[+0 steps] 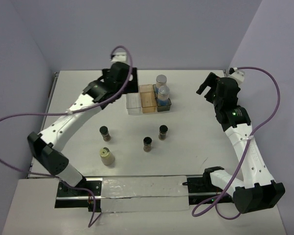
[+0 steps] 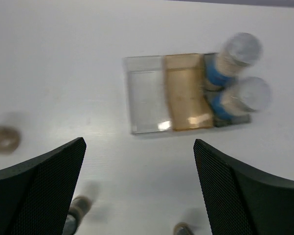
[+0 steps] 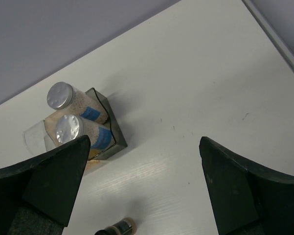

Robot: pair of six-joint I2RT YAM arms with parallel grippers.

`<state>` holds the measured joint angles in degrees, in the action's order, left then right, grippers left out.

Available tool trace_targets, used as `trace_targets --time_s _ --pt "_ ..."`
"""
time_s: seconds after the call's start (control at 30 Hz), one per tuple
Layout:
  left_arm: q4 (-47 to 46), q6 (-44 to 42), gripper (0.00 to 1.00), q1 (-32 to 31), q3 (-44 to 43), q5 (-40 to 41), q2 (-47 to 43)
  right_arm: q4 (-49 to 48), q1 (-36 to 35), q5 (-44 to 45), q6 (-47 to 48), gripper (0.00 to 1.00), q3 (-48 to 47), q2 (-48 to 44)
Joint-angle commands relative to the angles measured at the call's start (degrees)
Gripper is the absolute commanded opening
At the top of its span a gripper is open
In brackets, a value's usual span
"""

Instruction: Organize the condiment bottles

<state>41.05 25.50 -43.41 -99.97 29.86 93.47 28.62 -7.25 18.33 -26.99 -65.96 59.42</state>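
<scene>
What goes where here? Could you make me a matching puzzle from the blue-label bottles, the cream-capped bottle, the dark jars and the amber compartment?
Things:
1. blue-label bottles
2. cream-capped bottle
3. dark jars
4. amber compartment

Places:
A. between the clear compartment and the grey compartment
B. standing inside the grey compartment
C. three, standing apart on the open table
D. alone, the bottle closest to the table's near edge

Pairs: 1-B, 2-D, 3-C, 4-A
</scene>
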Motion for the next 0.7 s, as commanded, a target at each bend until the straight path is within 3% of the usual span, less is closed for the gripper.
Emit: trace_targets --time_s 0.0,0.13,0.23,0.47,0.67 --pt "5.17 7.66 0.99 13.55 10.14 2.26 -6.61 -4.12 -0.05 -2.39 -0.54 1.0 1.38 -0.88" --pt "4.53 10.61 0.97 26.77 18.26 0.73 -10.23 -4.93 -0.31 -3.61 -0.87 1.0 2.33 -0.62" --pt "4.59 11.75 0.94 32.23 19.82 0.99 -8.68 -5.2 -0.23 -3.74 -0.65 1.0 2.51 -0.36" --pt "3.08 16.23 0.92 39.52 21.56 -1.03 -3.3 -5.86 -0.31 -4.53 -0.44 1.0 2.77 0.61" --pt "0.96 18.07 0.92 41.46 21.76 -2.62 0.63 -6.29 -0.23 -4.62 -0.35 1.0 3.2 1.13"
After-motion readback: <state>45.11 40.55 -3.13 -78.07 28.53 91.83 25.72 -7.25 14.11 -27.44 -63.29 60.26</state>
